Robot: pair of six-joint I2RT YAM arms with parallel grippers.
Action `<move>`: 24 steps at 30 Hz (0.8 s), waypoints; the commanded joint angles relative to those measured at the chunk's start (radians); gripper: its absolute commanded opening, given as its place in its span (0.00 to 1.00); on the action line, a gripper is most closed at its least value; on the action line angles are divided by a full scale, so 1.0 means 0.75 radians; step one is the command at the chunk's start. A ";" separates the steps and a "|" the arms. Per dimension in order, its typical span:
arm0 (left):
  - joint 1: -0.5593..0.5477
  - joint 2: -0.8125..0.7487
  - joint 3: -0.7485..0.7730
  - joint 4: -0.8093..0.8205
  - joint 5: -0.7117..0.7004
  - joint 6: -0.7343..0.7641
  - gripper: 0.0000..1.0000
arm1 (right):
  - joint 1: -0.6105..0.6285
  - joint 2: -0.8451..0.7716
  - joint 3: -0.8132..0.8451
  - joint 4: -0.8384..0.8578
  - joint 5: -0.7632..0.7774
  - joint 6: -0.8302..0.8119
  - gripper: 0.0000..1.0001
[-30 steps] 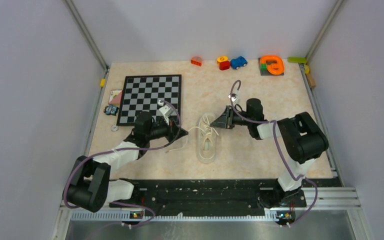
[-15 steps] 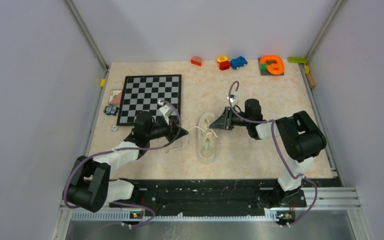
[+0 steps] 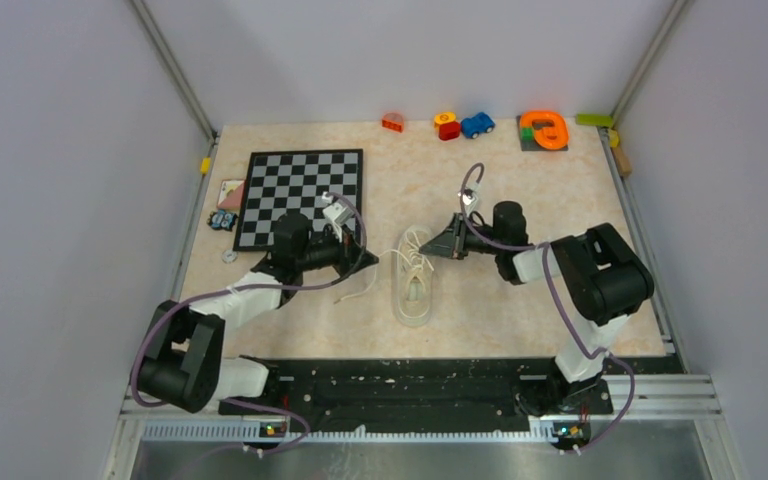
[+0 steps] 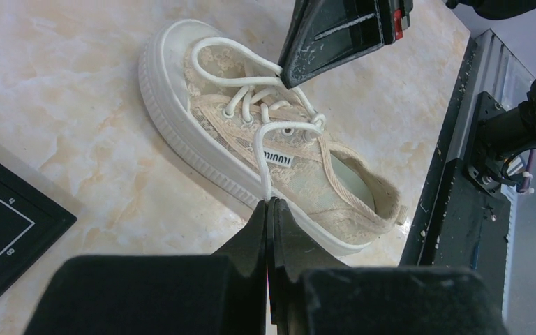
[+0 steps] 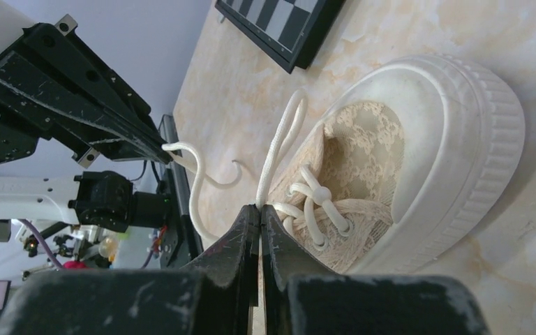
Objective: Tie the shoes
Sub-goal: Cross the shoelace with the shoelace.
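Note:
The cream shoe [image 3: 415,292] lies in the middle of the table, toe pointing away from the arm bases. My left gripper [image 3: 367,258] is just left of it, shut on a white lace [image 4: 264,164] that runs from its tips [image 4: 269,202] up to the eyelets. A loose end of the lace [image 3: 357,291] trails on the table. My right gripper [image 3: 435,250] is at the shoe's right, near the toe, shut on a lace loop [image 5: 279,150] pinched at its tips [image 5: 259,207]. In the right wrist view the shoe [image 5: 433,174] fills the right half.
A chessboard [image 3: 300,195] lies behind the left arm, with a card [image 3: 230,192] and small pieces [image 3: 223,220] at its left. Toys line the far edge: a red block [image 3: 393,122], a blue car [image 3: 477,124] and an orange ring [image 3: 543,128]. A black rail [image 3: 410,380] runs along the near edge.
My right gripper has closed on the lace loop beside the toe. My left arm has shifted slightly away from its base, still holding its lace.

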 commanded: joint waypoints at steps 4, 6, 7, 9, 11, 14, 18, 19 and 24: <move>-0.043 0.053 0.180 -0.114 -0.043 0.096 0.00 | 0.019 -0.043 -0.113 0.547 0.017 0.176 0.00; -0.063 0.078 0.212 -0.104 -0.050 0.090 0.00 | 0.020 -0.022 -0.121 0.619 -0.001 0.214 0.00; -0.076 0.089 0.226 -0.094 -0.053 0.081 0.00 | 0.020 -0.015 -0.123 0.641 -0.004 0.225 0.00; -0.098 0.109 0.242 -0.055 -0.058 0.056 0.00 | 0.022 -0.013 -0.142 0.684 0.000 0.240 0.00; -0.107 0.109 0.234 0.024 -0.072 0.010 0.00 | 0.022 -0.025 -0.150 0.690 0.004 0.233 0.00; -0.108 0.124 0.238 0.133 -0.056 -0.057 0.00 | 0.026 -0.038 -0.162 0.703 0.002 0.228 0.00; -0.112 0.149 0.268 0.170 -0.027 -0.089 0.00 | 0.035 -0.047 -0.184 0.776 0.010 0.230 0.00; -0.111 0.146 0.269 0.181 -0.026 -0.094 0.00 | 0.037 -0.048 -0.190 0.801 0.015 0.235 0.00; -0.112 0.129 0.286 0.220 -0.023 -0.123 0.00 | 0.053 -0.052 -0.204 0.846 0.047 0.226 0.00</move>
